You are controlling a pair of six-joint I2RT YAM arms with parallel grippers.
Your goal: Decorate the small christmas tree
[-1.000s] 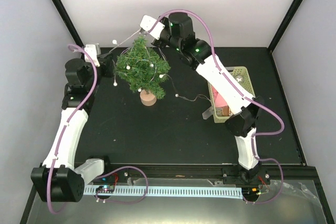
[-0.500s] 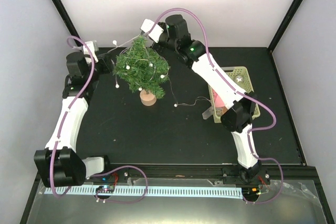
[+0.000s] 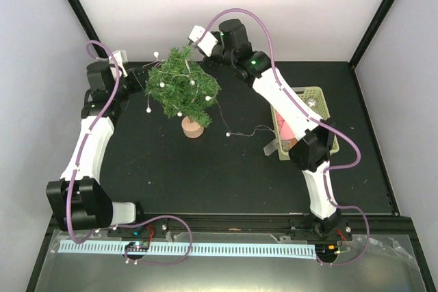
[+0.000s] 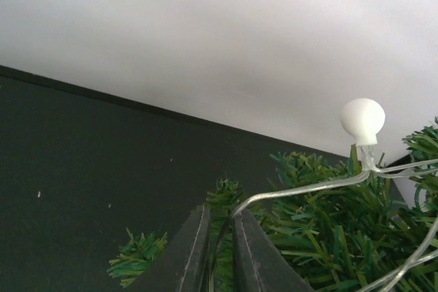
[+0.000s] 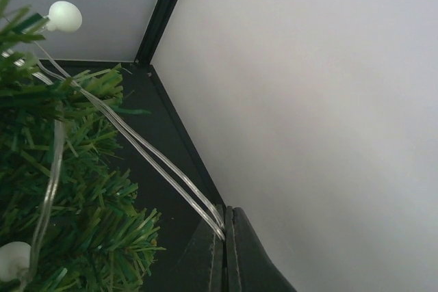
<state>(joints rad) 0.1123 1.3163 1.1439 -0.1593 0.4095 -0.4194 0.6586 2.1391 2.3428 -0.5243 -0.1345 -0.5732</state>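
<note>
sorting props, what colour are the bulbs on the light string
White bulbs, clearest in the left wrist view.

jaws pinch clear light wire; small christmas tree left, white bulb above.

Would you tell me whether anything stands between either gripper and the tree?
Nothing visible does. The left gripper is just left of the tree, the right gripper by its top. Only the light string, running between each gripper's fingers, spans the short gaps to the branches.
</note>
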